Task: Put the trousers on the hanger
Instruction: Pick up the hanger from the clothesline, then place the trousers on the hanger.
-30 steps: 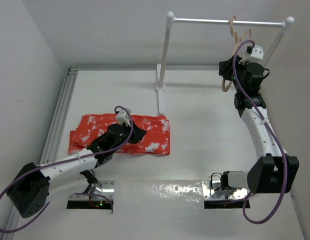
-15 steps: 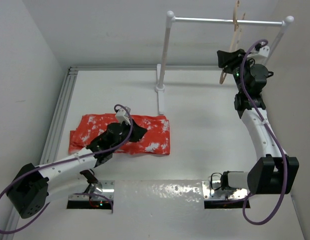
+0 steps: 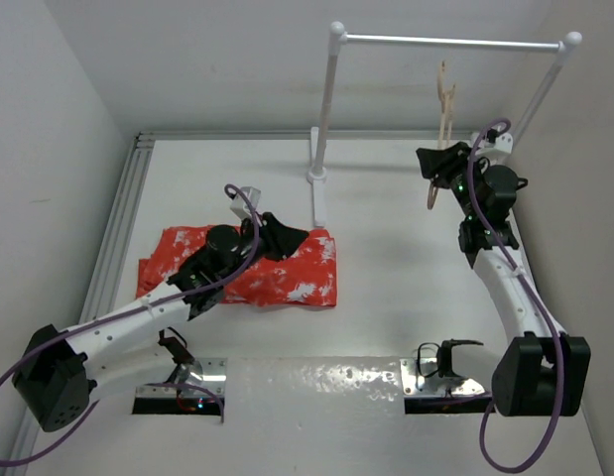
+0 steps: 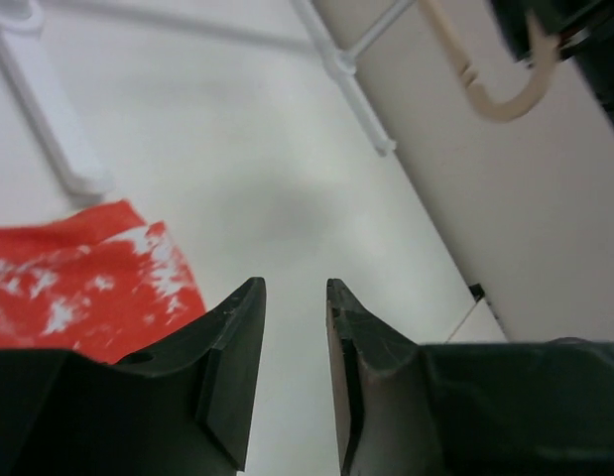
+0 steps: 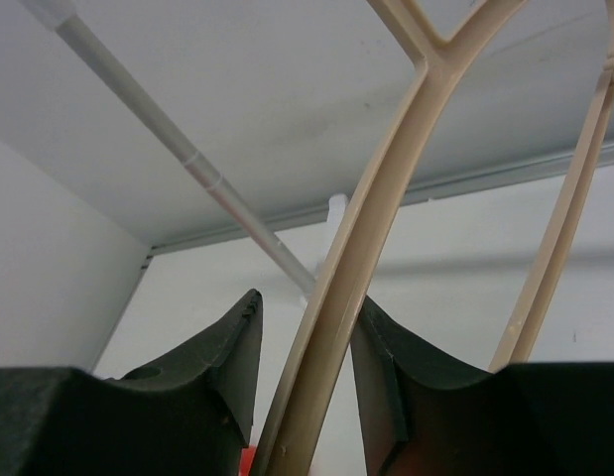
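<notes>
The red-orange trousers [image 3: 297, 280] with white blotches lie flat on the table at the left; the left wrist view shows a corner of them [image 4: 78, 268]. My left gripper [image 3: 295, 238] [image 4: 292, 288] hovers over their right part, open, with nothing between its fingers. The thin tan hanger [image 3: 446, 104] is in the air below the rail at the back right. My right gripper [image 3: 433, 171] [image 5: 308, 297] is shut on one of the hanger's bars [image 5: 386, 228], which runs up between the fingers. The left wrist view shows the hanger's curved end [image 4: 490, 94] far off.
A white metal rail [image 3: 445, 42] on two posts stands at the back, its left post's foot [image 3: 317, 183] just behind the trousers. A metal track [image 3: 123, 213] borders the table's left side. White walls close in on the left, back and right.
My left gripper has opened and risen higher above the trousers, shifting right. My right arm has taken the hanger off the rail and lowered it toward the left.
</notes>
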